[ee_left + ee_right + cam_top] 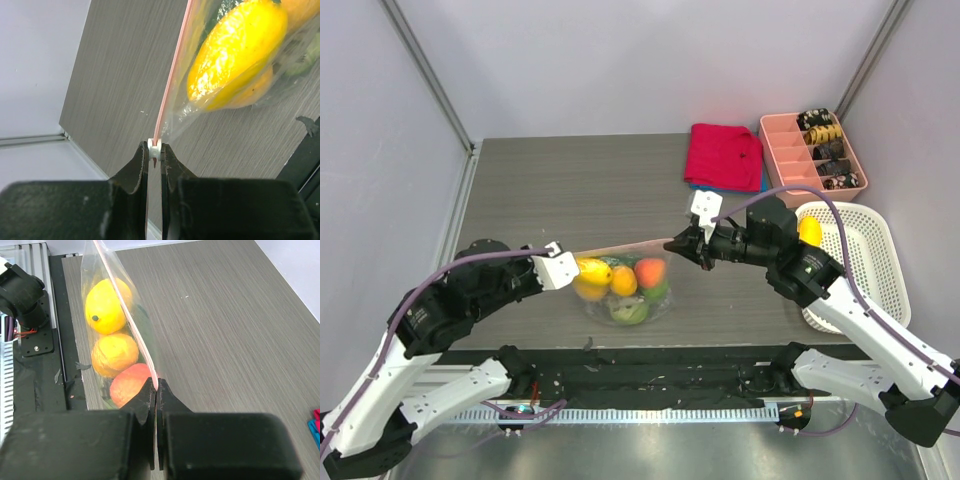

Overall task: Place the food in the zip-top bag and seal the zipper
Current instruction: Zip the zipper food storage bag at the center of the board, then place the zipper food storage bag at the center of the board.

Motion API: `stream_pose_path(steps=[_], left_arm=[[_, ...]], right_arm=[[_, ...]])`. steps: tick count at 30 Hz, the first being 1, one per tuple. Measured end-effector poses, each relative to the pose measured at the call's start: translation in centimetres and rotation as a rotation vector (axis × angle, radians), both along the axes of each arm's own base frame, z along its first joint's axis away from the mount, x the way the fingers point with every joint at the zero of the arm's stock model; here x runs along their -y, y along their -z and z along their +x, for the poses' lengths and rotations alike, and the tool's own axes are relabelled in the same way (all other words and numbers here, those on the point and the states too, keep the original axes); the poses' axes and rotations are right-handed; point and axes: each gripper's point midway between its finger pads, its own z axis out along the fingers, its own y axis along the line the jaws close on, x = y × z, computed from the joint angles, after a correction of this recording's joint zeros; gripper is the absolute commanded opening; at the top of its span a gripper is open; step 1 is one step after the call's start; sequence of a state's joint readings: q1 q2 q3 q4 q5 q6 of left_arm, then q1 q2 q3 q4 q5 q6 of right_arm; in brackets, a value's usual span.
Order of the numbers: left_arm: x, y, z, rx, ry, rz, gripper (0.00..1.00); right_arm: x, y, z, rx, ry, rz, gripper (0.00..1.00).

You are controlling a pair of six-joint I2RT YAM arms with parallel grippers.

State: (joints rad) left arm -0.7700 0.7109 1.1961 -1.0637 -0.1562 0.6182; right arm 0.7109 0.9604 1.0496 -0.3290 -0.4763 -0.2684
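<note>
In the left wrist view the zip-top bag [235, 75] runs off the frame at twelve and three o'clock, cutting off the tip of the lemon-like piece [235, 55]. An orange piece [252, 92] behind it shows only as a rim, and a green one [307, 59] at three o'clock is a blur. In the right wrist view the right claw [156, 385] covers the lower part of the red-orange piece [127, 385], and dark green food [141, 320] behind the fruits barely shows (which piece, I cannot tell). From above, the contents of the pink tray [782, 150] are too small to name, and the right arm [820, 275] hides most of a yellow thing [809, 231] in the white basket [868, 255].
</note>
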Motion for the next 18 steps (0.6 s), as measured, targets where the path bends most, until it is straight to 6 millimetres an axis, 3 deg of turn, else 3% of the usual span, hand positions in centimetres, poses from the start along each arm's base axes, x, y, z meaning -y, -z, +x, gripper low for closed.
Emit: stream_pose_path(steps=[1, 4, 8, 12, 18], left_arm=[[0.0, 0.0, 0.0, -0.003, 0.000, 0.001, 0.41], [-0.6, 0.1, -0.6, -0.049, -0.015, 0.024, 0.74], [0.3, -1.9, -1.4, -0.115, 0.001, -0.026, 0.79], [3.5, -4.2, -1.7, -0.184, 0.065, -0.146, 0.77], [8.0, -4.9, 0.3, -0.259, 0.108, -0.230, 0.78]], right_arm=[[0.0, 0.0, -0.1, -0.002, -0.003, 0.001, 0.01], [0.1, 0.1, 0.1, -0.004, 0.006, -0.002, 0.01], [0.4, 0.1, 0.4, -0.005, 0.021, -0.003, 0.01], [0.4, 0.1, 0.4, -0.007, 0.017, -0.003, 0.01], [0.3, 0.1, 0.2, -0.007, 0.003, -0.002, 0.01]])
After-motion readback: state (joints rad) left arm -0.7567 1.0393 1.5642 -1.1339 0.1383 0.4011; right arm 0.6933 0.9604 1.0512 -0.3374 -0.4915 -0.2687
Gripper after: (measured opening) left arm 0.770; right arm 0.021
